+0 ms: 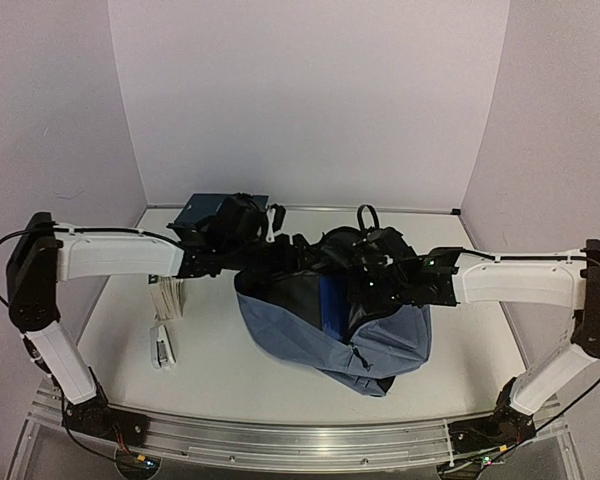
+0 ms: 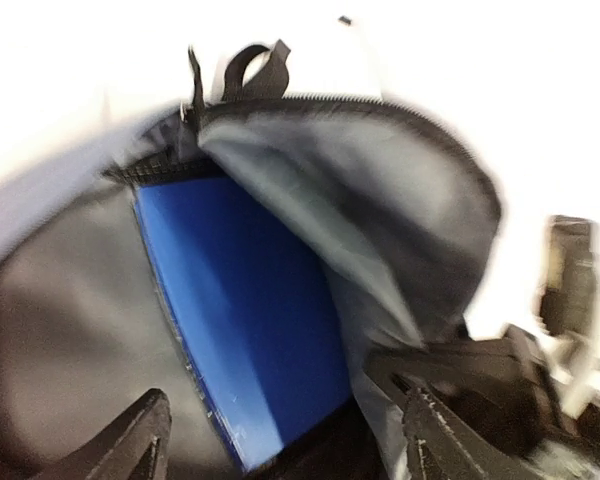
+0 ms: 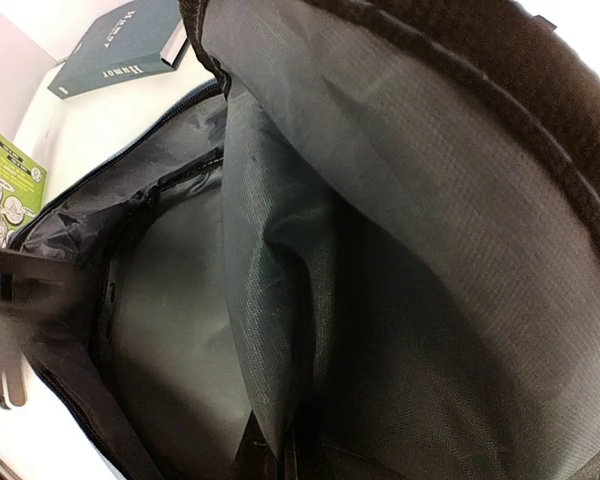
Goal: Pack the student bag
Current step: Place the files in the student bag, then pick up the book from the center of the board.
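While student bag [image 1: 310, 345] sits mid-table with mouth gaping, blue book [image 2: 250, 310] stands inside: loading step. Your left gripper [image 2: 290, 450] spread wide, empty, fingers flanking book. Right gripper [image 1: 380, 283] closed, apparently pinching bag rim. Next: back left arm out clear of lining, go for dark green book [image 3: 120, 45]; hold rim up.

student bag [image 1: 290, 335]: soft matt cloth; blue book [image 2: 250, 310]: smooth cover.
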### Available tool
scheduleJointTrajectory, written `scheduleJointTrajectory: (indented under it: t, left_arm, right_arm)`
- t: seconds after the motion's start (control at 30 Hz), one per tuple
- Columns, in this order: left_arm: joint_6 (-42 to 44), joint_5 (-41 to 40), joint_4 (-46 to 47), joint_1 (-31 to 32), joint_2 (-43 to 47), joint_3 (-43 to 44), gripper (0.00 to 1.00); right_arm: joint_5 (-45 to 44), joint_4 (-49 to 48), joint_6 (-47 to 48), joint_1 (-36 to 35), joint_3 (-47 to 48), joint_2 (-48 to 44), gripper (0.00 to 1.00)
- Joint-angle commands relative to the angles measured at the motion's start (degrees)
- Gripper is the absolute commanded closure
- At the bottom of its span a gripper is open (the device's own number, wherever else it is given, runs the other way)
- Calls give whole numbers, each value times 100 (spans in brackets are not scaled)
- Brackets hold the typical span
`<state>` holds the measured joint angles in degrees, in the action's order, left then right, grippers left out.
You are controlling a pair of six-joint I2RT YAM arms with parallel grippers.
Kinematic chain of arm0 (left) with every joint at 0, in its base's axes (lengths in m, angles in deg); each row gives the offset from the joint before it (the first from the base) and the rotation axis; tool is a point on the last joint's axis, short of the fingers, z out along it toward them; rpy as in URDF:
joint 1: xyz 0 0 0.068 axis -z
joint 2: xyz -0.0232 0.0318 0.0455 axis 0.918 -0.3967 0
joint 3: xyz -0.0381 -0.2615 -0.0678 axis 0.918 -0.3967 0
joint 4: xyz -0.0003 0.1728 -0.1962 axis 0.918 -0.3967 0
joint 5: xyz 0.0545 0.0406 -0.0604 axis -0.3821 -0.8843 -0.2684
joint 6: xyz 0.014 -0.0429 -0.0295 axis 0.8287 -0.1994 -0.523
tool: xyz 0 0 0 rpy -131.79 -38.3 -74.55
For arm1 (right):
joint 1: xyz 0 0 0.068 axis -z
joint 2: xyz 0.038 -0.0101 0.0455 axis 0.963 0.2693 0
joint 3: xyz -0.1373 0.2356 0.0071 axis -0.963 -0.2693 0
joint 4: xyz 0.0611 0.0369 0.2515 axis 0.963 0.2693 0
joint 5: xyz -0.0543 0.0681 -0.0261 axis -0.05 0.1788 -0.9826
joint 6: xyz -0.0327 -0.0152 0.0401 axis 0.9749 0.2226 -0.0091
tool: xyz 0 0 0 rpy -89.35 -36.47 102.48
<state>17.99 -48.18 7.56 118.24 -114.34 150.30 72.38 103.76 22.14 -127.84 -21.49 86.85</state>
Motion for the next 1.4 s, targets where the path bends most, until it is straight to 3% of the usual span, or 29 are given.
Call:
scheduleJointTrajectory:
  t: [0.0,0.33,0.53,0.77,0.97,1.37]
  left_arm:
    - [639,-271,-1499,-373,1055,-76,17]
    - [1271,-575,-3387,-2348,2578,-262,4]
    - [1508,-319,-3328,-3889,3081,-873,1]
    - [1690,-470,-3322,-4421,2959,-1163,2]
    - [1686,-234,-2990,-4686,2763,-1431,25]
    - [1721,230,-2513,-4872,2274,-1557,48]
  right_arm:
    - [-271,-247,-24,-36,-27,-289,100]
    - [-149,-247,9,-41,-7,-212,100]
    - [-85,-247,31,-41,44,-152,100]
    - [-82,-238,61,-37,46,-104,100]
    - [-47,-238,65,-38,109,-25,100]
    - [-20,-211,78,-40,167,55,100]
